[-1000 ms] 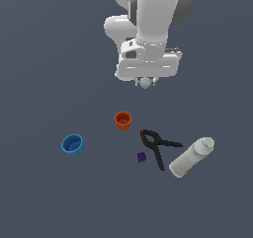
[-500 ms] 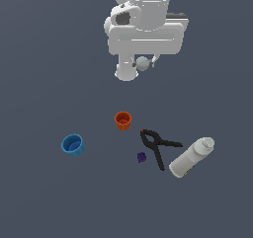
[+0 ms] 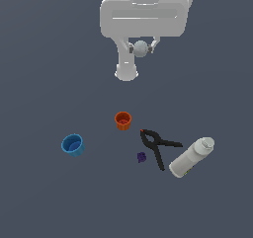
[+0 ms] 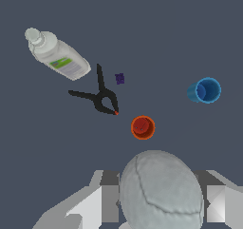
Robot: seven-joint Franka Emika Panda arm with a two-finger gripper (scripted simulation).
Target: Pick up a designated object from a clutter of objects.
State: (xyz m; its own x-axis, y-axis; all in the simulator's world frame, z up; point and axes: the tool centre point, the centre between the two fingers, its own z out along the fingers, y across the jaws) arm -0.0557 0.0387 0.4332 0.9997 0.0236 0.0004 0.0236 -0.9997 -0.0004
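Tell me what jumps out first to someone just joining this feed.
The gripper high above the floor, shut on the pale grey ball, which fills the bottom middle of the wrist view. Below lie the orange cup, black clamp and white bottle, with the blue cup apart at the exterior view's left.

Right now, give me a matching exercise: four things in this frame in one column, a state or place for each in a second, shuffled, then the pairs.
Things:
1. ball
2. bottle
3. orange cup
4. clamp

States:
A. lying on its side
B. upright, opening up
C. held in the gripper, off the floor
D. flat, between purple lump and bottle

Pairs: 1-C, 2-A, 3-B, 4-D
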